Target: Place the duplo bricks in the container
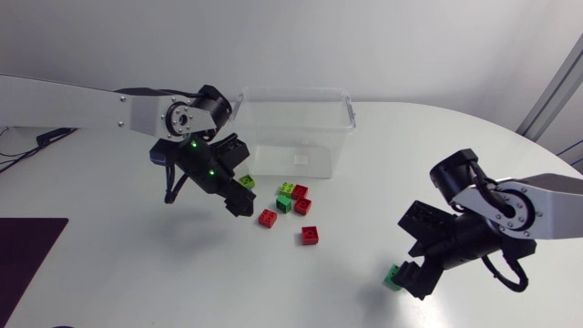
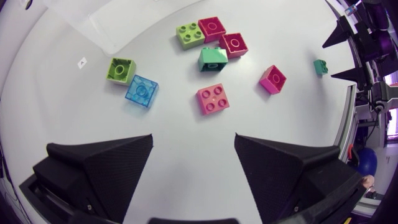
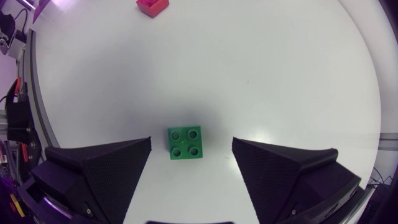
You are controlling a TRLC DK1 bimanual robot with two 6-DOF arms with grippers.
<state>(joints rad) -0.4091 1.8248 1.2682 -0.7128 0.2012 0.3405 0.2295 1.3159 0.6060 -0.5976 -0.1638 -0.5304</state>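
Right wrist view: pincer point(image 3: 191, 140) spread astride brick point(image 3: 184, 144)

Soft, even light is falling from above on the white table point(image 1: 109, 273), leaving only faint shadows. A diffuse shadow is spreading around the green brick point(image 3: 185, 143). The clear container point(image 1: 296, 128) is catching pale reflections. The table's edge is bowing in both wrist views.

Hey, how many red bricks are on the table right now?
4 red bricks: two side by side in the cluster near the container, one apart, closer to the left hand, one farther out alone. The arms may hide more.
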